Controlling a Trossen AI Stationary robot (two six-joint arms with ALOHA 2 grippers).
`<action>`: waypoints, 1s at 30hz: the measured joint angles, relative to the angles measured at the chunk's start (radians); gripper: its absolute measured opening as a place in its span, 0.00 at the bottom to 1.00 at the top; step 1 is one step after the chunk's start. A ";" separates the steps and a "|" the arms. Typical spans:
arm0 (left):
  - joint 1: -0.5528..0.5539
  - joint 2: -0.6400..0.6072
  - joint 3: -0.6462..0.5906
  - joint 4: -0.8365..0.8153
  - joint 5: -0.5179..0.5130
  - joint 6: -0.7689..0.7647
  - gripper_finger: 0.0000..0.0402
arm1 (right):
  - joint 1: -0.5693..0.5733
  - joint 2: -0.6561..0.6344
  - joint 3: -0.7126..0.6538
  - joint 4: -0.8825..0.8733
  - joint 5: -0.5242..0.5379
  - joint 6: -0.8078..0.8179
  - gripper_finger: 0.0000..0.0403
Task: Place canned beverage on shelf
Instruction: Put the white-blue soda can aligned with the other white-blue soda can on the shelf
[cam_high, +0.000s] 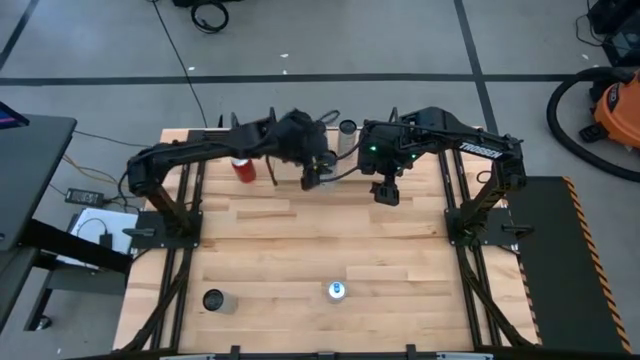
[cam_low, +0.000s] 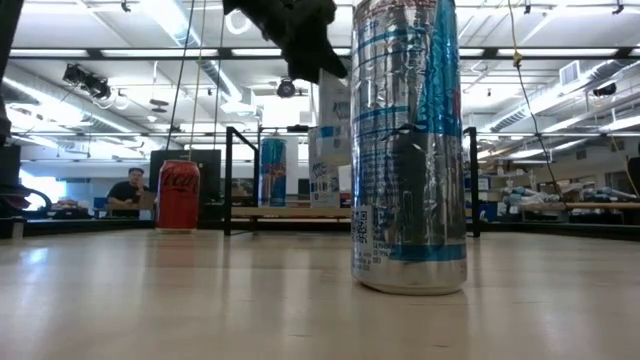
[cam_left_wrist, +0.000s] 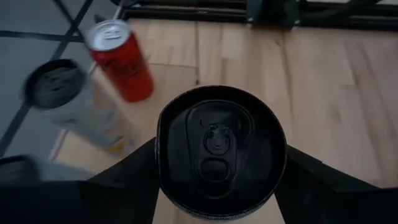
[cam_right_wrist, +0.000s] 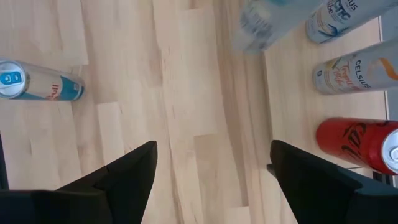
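**Inspector:** State of the left hand (cam_high: 312, 172)?

**Assistant:** Closed on a black-topped can (cam_left_wrist: 221, 152), one finger at each side. The top shows a dark tab, and I can read no label on it. In the high view it sits upper centre of the frame, just right of a red can (cam_high: 243, 168).

**Inspector:** And the shelf (cam_low: 290, 212)?

**Assistant:** In the low view it stands mid-frame between black uprights, with cans on its plank. The left hand hangs at the top of that frame, above it. The held can does not touch the plank.

**Inspector:** Right hand (cam_high: 386, 190)?

**Assistant:** Spread wide, holding nothing, over bare table (cam_high: 300, 250) right of centre. Its arm is marked TROSSEN.

**Inspector:** Legible labels?

**Assistant:** The red can carries the Coca-Cola script in the low view. In the right wrist view a pale can (cam_right_wrist: 348, 71) reads CELSIUS. A silver and blue can (cam_low: 408, 150) fills the low view's foreground, its small print unreadable. A dark-topped can (cam_high: 213, 299) stands at the table's lower left.
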 joint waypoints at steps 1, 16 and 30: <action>0.011 -0.006 -0.001 -0.009 0.002 0.016 0.62 | 0.000 0.000 0.000 0.000 0.000 -0.001 0.80; 0.143 -0.026 -0.062 -0.024 0.103 0.045 0.62 | 0.000 0.000 0.000 0.007 0.000 -0.004 0.80; 0.152 -0.025 -0.203 0.169 0.114 0.138 0.65 | 0.000 0.000 0.000 0.023 0.000 -0.004 0.80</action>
